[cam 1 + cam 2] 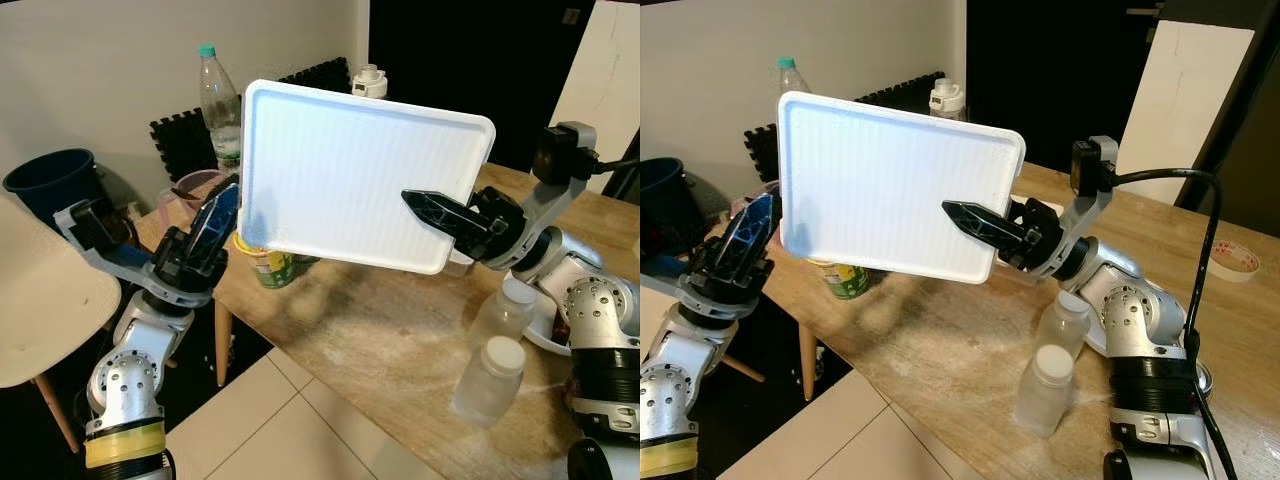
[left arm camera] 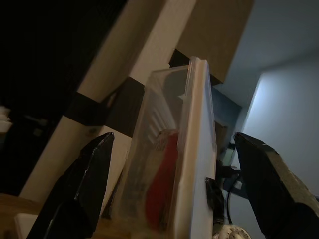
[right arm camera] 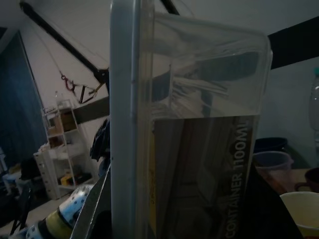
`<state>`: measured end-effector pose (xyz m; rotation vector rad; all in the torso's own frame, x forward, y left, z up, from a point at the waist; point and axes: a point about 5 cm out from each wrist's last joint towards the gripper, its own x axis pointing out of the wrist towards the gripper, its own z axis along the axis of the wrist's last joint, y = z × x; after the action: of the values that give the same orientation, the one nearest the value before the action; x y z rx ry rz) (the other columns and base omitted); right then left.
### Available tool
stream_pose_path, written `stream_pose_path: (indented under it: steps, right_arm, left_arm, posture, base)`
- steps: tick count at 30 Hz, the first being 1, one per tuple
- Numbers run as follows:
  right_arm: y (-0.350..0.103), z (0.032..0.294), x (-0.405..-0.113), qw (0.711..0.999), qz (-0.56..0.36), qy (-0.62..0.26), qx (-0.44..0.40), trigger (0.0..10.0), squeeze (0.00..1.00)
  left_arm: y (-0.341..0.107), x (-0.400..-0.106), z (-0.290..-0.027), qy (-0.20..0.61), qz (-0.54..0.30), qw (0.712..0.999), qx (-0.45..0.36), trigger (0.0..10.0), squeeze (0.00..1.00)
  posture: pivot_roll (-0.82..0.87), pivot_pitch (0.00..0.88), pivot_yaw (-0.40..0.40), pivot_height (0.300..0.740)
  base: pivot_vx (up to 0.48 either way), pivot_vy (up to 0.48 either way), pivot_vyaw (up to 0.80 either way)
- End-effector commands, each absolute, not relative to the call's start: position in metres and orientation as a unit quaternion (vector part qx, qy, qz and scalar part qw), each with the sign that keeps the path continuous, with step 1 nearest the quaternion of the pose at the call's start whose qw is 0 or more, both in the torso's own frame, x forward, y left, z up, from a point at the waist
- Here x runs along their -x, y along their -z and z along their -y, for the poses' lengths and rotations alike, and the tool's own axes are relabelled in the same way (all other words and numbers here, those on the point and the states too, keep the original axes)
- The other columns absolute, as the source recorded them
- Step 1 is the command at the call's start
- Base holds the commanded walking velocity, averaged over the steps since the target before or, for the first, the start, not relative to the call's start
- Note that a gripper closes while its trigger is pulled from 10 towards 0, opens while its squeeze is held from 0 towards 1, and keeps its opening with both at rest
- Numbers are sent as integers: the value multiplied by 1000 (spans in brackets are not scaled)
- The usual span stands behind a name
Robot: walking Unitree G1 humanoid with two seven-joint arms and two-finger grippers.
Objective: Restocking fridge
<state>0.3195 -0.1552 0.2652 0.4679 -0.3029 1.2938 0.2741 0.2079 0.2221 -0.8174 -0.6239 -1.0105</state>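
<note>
Above the wooden table's [image 1: 400, 340] left edge, the right gripper [image 1: 440, 212] alone pinches the upright white-lidded container [image 1: 350, 175], seemingly firmly.

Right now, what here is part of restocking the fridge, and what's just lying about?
In the job:
container, held up on edge above the table
left gripper at its left edge
right gripper at its right edge

Lying about, though some may be stock:
two jars
green-capped bottle
cup
tape roll
dark bucket
</note>
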Motion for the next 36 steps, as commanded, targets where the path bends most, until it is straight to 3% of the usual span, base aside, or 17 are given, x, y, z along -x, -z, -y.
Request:
stream_pose_path:
  steps: [1, 2, 4, 6, 7, 15, 16, 21, 22, 26, 27, 36]
  right_arm:
    - [-280, 160, -320, 759, 181, -586, -216, 0, 0]
    - [-280, 160, -320, 759, 181, -586, -216, 0, 0]
    - [-285, 163, -323, 766, 197, -570, -224, 0, 0]
    - [-287, 165, -325, 770, 203, -560, -227, 0, 0]
    - [-289, 165, -327, 773, 210, -552, -232, 0, 0]
    - [-295, 157, -330, 769, 220, -545, -252, 0, 0]
    - [-295, 155, -333, 774, 217, -538, -252, 10000, 0]
    - [-298, 152, -337, 778, 224, -529, -253, 10000, 0]
    - [-298, 152, -335, 775, 226, -533, -253, 0, 0]
    - [-297, 151, -334, 776, 223, -533, -254, 0, 0]
    - [-296, 148, -337, 783, 216, -528, -247, 10000, 0]
    - [-293, 144, -339, 781, 217, -524, -263, 10000, 0]
  left_arm:
    - [-221, -274, -225, 432, 294, 769, 368, 10000, 1000]
    - [-221, -274, -225, 432, 294, 769, 368, 10000, 1000]
    - [-215, -281, -248, 362, 296, 802, 372, 10000, 1000]
    - [-212, -283, -261, 328, 299, 813, 377, 10000, 1000]
    - [-207, -284, -274, 290, 300, 825, 380, 10000, 0]
    - [-170, -275, -344, 72, 285, 869, 398, 10000, 0]
    - [-157, -270, -357, 18, 271, 875, 401, 10000, 0]
    - [-130, -257, -378, -75, 244, 874, 415, 10000, 0]
    - [-123, -252, -381, -94, 237, 871, 420, 10000, 0]
    - [-110, -245, -387, -132, 224, 866, 427, 10000, 0]
    - [-91, -232, -394, -186, 200, 859, 432, 10000, 0]
    - [-33, -200, -384, -280, 91, 847, 443, 10000, 0]
  posture:
    - [-13, 0, 53, 740]
    - [-13, 0, 53, 740]
    - [-13, 0, 53, 740]
    - [-13, 0, 53, 740]
    - [-13, 0, 53, 740]
    - [-13, 0, 48, 740]
    - [-13, 0, 48, 740]
    - [-15, 0, 48, 740]
    - [-13, 0, 46, 740]
    - [-13, 0, 46, 740]
    - [-13, 0, 45, 740]
    - [-13, 0, 45, 740]
  base:
    - [0, 0, 0]
    - [0, 0, 0]
    - [0, 0, 0]
    - [0, 0, 0]
    - [0, 0, 0]
    - [0, 0, 0]
    - [0, 0, 0]
    - [0, 0, 0]
    - [0, 0, 0]
    - [0, 0, 0]
    - [0, 0, 0]
    - [-27, 0, 0]
